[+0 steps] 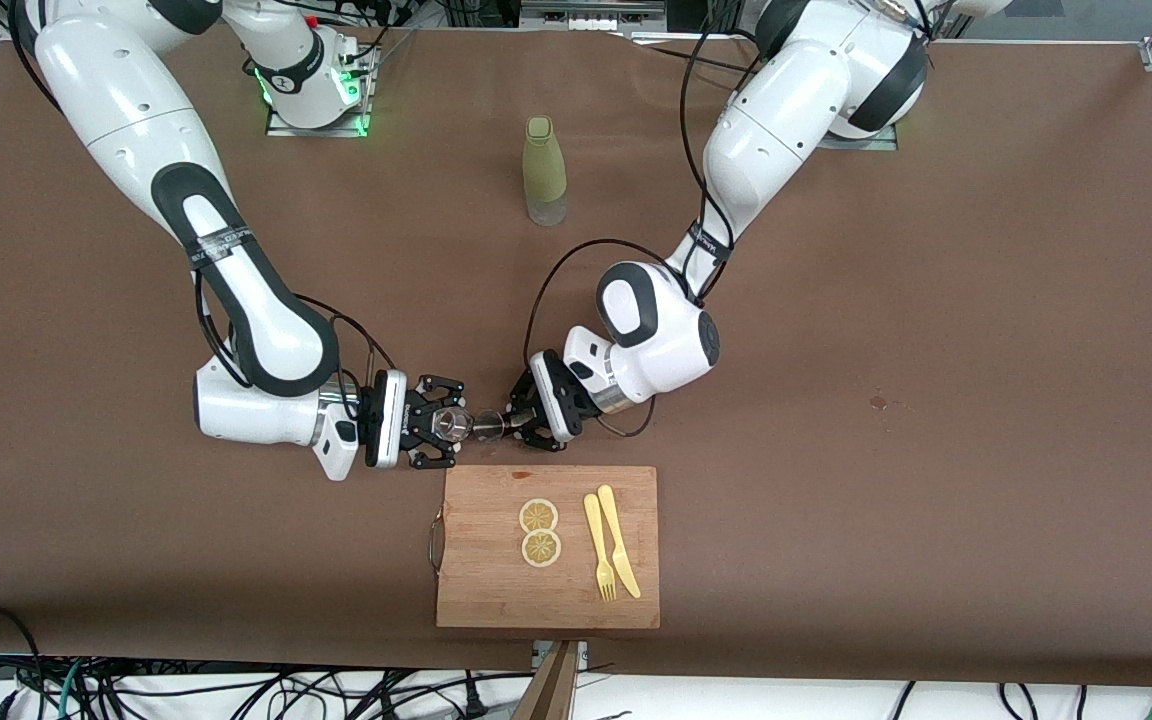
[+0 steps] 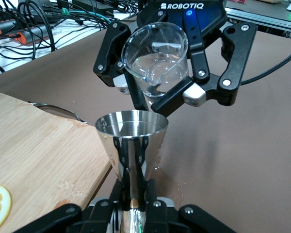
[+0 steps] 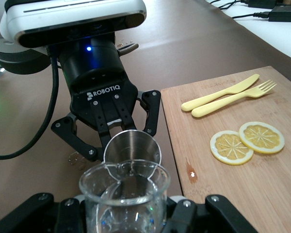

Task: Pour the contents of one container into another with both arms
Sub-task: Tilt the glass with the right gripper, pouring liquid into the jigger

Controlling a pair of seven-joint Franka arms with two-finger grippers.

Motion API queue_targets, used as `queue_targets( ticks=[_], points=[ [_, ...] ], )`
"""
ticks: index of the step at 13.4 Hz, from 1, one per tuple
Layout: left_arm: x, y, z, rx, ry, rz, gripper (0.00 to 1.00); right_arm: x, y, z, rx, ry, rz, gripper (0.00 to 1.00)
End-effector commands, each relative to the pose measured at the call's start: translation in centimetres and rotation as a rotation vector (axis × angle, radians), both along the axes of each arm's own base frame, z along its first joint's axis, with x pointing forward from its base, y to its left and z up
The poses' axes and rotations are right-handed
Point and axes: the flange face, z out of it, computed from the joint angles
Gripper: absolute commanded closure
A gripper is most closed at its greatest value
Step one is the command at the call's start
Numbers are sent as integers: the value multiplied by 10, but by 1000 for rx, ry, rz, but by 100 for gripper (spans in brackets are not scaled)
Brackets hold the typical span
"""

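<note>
My left gripper [image 1: 502, 424] is shut on the narrow waist of the silver jigger [image 1: 488, 424], just above the table beside the cutting board's edge. In the left wrist view the jigger [image 2: 132, 141] stands upright in my left gripper [image 2: 134, 206], its upper cone open. My right gripper [image 1: 448, 424] is shut on the clear glass cup [image 1: 453, 423]. The glass cup [image 2: 155, 63] has clear liquid in it and tips toward the jigger, its lip just above the jigger's rim. From the right wrist, the cup [image 3: 123, 194] sits in my right gripper [image 3: 123, 216] with the jigger [image 3: 132, 148] close against it.
A wooden cutting board [image 1: 496, 590] lies nearer the front camera than the grippers, with two lemon slices [image 1: 539, 516], a yellow fork [image 1: 596, 545] and a yellow knife [image 1: 619, 540]. An olive-green bottle [image 1: 544, 170] stands between the arm bases. Small droplets [image 2: 184, 182] wet the table by the jigger.
</note>
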Motion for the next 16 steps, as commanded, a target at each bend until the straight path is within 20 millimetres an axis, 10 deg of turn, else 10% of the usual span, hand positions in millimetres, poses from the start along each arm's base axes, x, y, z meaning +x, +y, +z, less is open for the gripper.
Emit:
queue_targets(
  ticks=[1, 16],
  points=[
    [2, -7, 2, -22, -9, 23, 100, 0, 5, 10, -8, 3, -1, 84],
    [2, -7, 1, -22, -9, 22, 100, 4, 23, 30, -119, 38, -1, 84]
  ],
)
